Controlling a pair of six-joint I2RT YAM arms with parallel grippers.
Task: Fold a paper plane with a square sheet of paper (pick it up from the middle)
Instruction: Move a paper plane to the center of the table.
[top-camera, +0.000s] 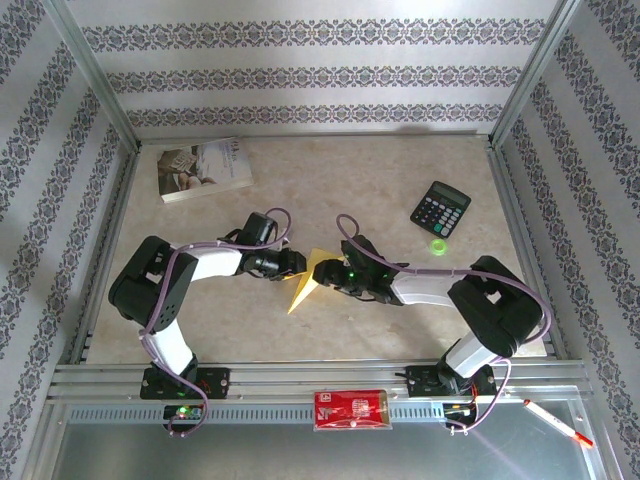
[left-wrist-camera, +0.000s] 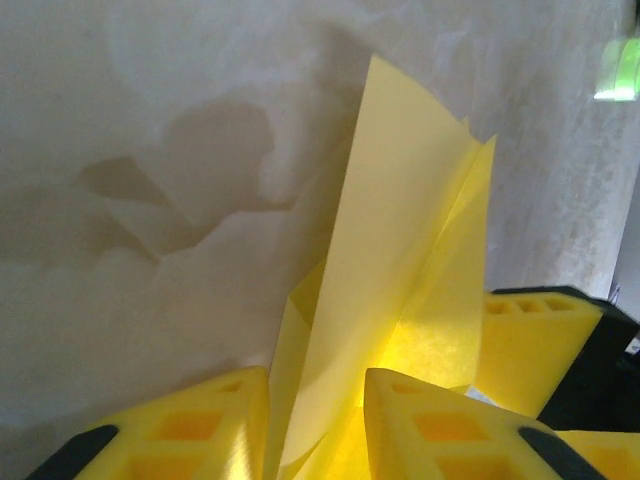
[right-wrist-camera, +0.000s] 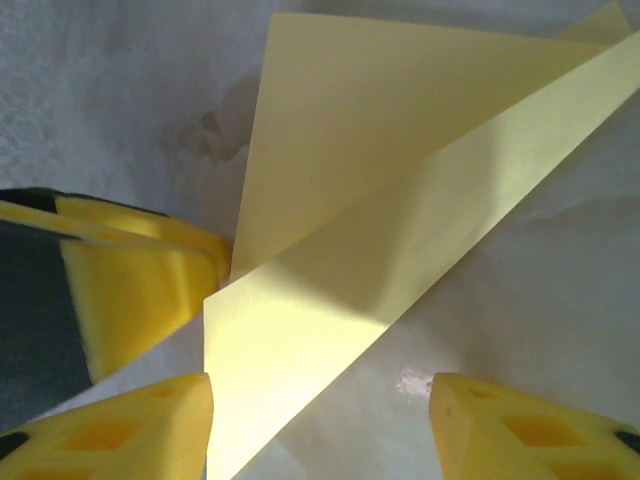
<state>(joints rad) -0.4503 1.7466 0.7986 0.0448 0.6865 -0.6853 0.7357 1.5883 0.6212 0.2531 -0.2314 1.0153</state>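
Mid-fold, I judge: the left gripper (left-wrist-camera: 315, 395) is closing on the partly folded square sheet of paper (top-camera: 306, 284) at scene centre, while the right gripper (right-wrist-camera: 320, 410), just right, stands wide astride a corner, so the next crease calls for a clean re-grip.

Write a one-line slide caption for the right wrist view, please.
Open right gripper with yellow foam fingers straddling the folded yellow paper sheet over a pale marbled table.

Paper (top-camera: 307, 281) is showing plain yellow. Calculator (top-camera: 440, 209) is showing black, packet (top-camera: 350, 409) red, book (top-camera: 203, 168) white with print. Table (top-camera: 380, 165) is showing beige marbling; walls (top-camera: 300, 40) are showing grey floral stripes on white.
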